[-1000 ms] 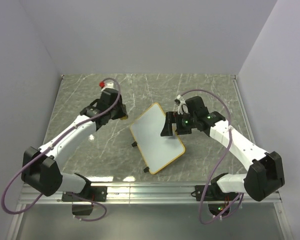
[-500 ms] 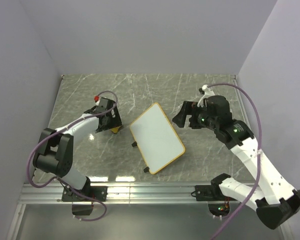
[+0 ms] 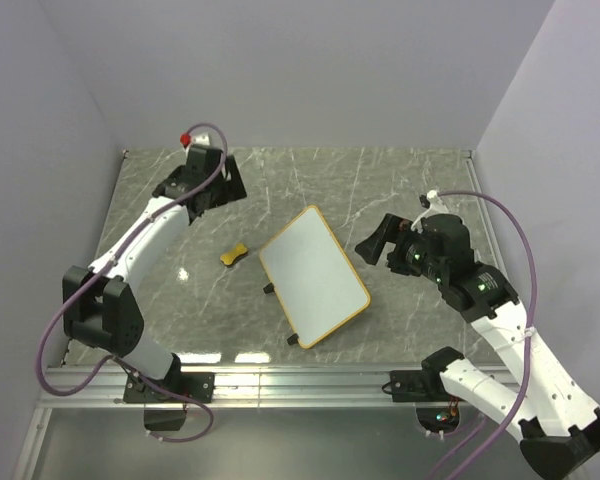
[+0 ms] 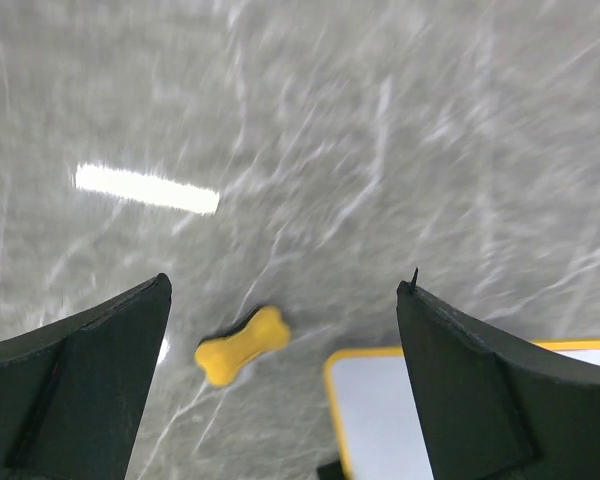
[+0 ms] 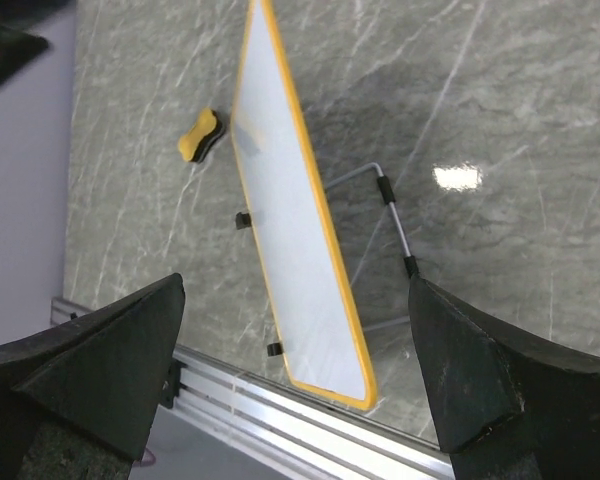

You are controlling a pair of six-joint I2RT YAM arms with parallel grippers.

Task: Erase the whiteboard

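**A:** So what's where, left to right?

**B:** Left hand (image 3: 212,185) is upper left with its fingers spread wide. The eraser (image 3: 235,255) lies on the tabletop (image 3: 400,180), just left of the whiteboard (image 3: 313,275). That's mid-frame and plain white. Right hand (image 3: 375,243) is right of the board, also spread, not touching it.

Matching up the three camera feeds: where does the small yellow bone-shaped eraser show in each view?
Top external: eraser left of centre, just left of the whiteboard.
Left wrist: lower centre, left of the whiteboard's corner.
Right wrist: upper left, beside the whiteboard's far end.
Shared landmark: the whiteboard.
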